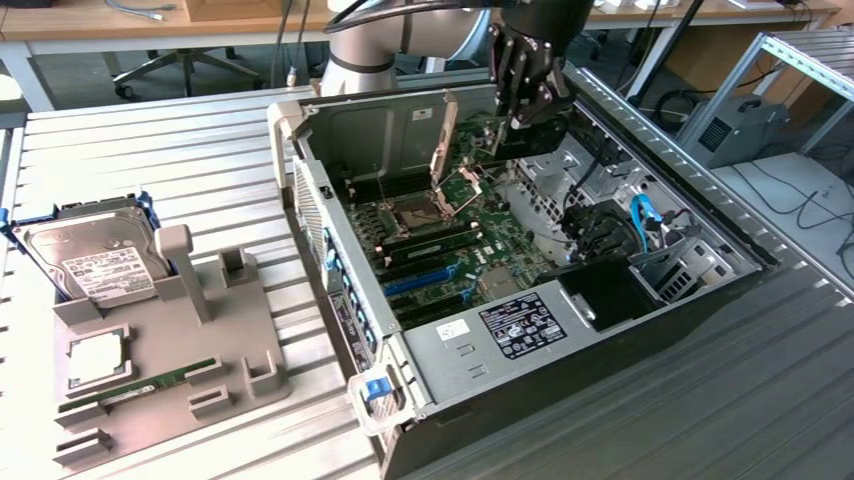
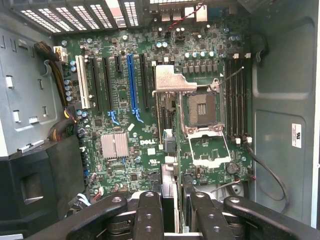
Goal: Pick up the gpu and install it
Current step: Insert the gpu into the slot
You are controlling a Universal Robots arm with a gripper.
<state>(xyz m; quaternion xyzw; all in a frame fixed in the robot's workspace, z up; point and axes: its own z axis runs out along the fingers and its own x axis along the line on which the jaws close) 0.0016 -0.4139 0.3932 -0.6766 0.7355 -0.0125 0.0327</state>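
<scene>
PC case [image 1: 400,130] lies on the desk [image 1: 160,160] with its side open, so the room from above is free inside its metal rim. In the exterior view the hand [image 1: 525,112] hangs over the case at approx. 1 o'clock from the case centre, near the far wall, with cables and drive bays at 3 o'clock. The hand points straight down and its fingers [image 2: 148,205] are closed on the gpu [image 1: 531,140], which is held upright, edge down, above the motherboard [image 2: 125,150]. In the wrist view the gpu [image 2: 169,185] shows edge-on between the fingers, apart from the blue slot [image 2: 132,85] and near the CPU socket [image 2: 202,107]. At 9 o'clock of the case, a grey holder [image 1: 187,350] carries the hard drive [image 1: 94,260] and RAM stick [image 1: 140,385].
</scene>
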